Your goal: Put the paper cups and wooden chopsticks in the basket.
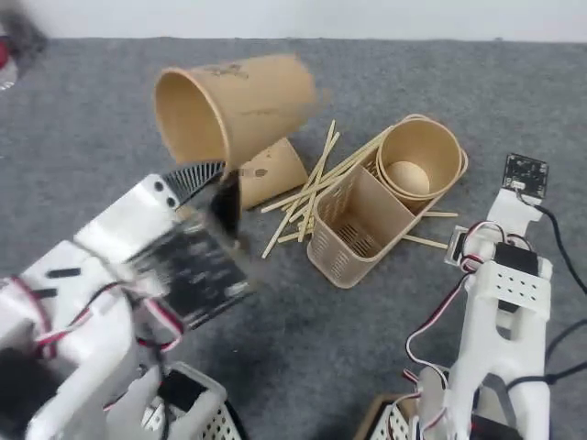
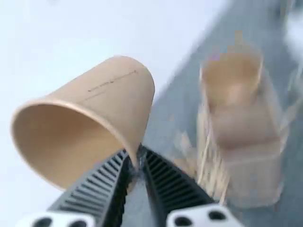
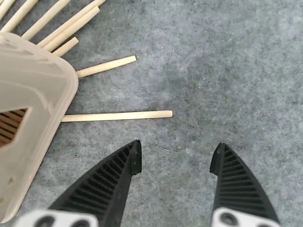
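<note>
My left gripper is shut on the rim of a large paper cup, which it holds tilted above the mat; in the left wrist view the cup is pinched between the black fingers. A second cup lies on its side beneath it. The beige basket stands upright with a third cup in its far end. Wooden chopsticks are strewn beside and under it. My right gripper is open just above the mat, near the basket's corner and a loose chopstick.
Grey carpet-like mat covers the table. The right arm's white body stands at the front right, with cables around it. Two white mesh items sit at the front edge. Bare mat lies behind and to the right of the basket.
</note>
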Action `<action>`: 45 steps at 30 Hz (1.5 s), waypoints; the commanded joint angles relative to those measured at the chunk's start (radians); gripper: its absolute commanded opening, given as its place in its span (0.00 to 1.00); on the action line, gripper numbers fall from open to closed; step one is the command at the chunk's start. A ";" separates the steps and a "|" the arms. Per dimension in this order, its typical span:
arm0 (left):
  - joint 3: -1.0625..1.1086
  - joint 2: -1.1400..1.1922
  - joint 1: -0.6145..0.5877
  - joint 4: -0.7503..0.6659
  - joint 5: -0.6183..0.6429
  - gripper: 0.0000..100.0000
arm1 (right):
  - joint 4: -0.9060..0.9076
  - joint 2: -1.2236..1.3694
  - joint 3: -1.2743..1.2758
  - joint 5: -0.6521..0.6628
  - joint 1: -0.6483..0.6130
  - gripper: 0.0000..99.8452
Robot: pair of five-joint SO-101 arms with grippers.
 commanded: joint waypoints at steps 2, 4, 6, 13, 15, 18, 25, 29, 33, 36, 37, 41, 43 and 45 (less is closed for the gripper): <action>0.113 -0.023 0.164 -0.218 0.164 0.01 | -0.012 -0.035 -0.008 -0.005 0.007 0.24; 0.205 -0.021 0.206 -0.292 0.175 0.01 | -0.015 -0.035 -0.008 -0.005 0.024 0.24; 0.308 -0.021 0.242 -0.381 0.175 0.01 | -0.018 -0.035 -0.008 -0.005 0.031 0.24; 0.541 -0.018 0.330 -0.601 0.175 0.01 | -0.019 -0.035 -0.008 -0.005 0.025 0.24; 0.584 -0.012 0.344 -0.634 0.175 0.01 | -0.019 -0.035 -0.009 -0.005 0.025 0.24; 0.616 0.046 0.347 -0.678 0.175 0.01 | -0.019 -0.035 -0.009 -0.005 0.025 0.24; 0.615 0.175 0.350 -0.746 0.175 0.01 | -0.019 -0.035 -0.009 -0.005 0.025 0.24; 0.599 0.172 0.350 -0.675 0.175 0.01 | -0.019 -0.035 -0.009 -0.005 0.025 0.24; 0.532 0.172 0.358 -0.551 0.175 0.01 | -0.019 -0.035 -0.009 -0.005 0.024 0.24; 0.484 0.178 0.362 -0.493 0.175 0.01 | -0.019 -0.035 -0.009 -0.005 0.024 0.24; 0.476 0.183 0.362 -0.488 0.175 0.01 | -0.018 -0.035 -0.009 -0.005 0.024 0.24; 0.473 0.184 0.362 -0.496 0.222 0.03 | -0.013 -0.035 -0.009 -0.005 0.024 0.24; 0.473 0.184 0.354 -0.522 0.293 0.10 | -0.013 -0.035 -0.009 -0.005 0.025 0.24; 0.473 0.184 0.338 -0.551 0.358 0.15 | -0.012 -0.035 -0.009 -0.005 0.025 0.24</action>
